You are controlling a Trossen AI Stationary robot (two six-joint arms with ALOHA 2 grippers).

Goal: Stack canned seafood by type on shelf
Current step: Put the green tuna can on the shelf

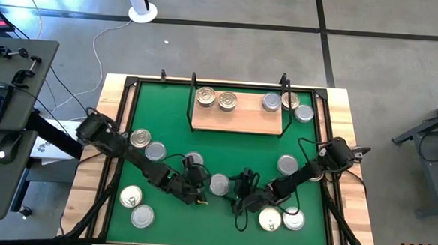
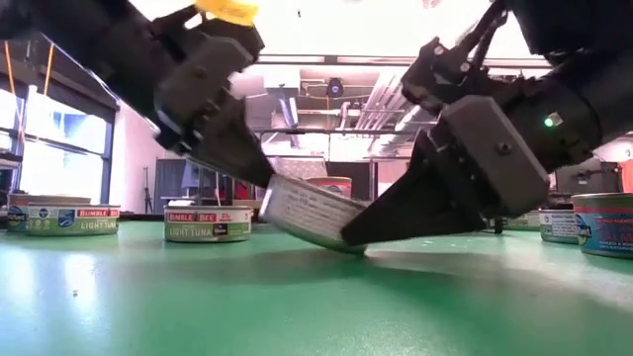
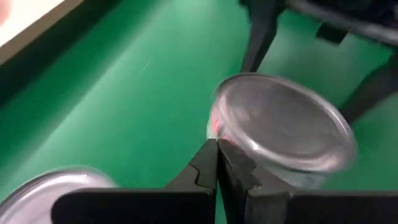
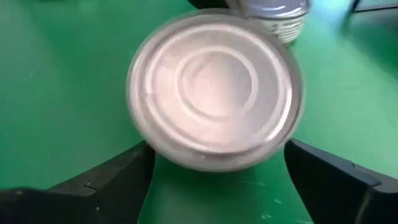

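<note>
Tins scattered across green mat [image 1: 166, 120]; wooden shelf [image 1: 238, 117] carries three.
Right end effector [image 2: 368, 237] spread around tilted tin [image 2: 307, 213]; left end effector [image 3: 217, 163] pressed together beside it.

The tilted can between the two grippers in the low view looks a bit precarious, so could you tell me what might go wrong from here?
1. The tilted can rests on one edge on the green mat, propped between the shut left gripper and the right gripper; it could slip flat or flip over.
2. The right gripper's jaws stand wide around the can; closing on a slanted can may squeeze it out sideways.
3. Both grippers are very close together and could collide.
</note>
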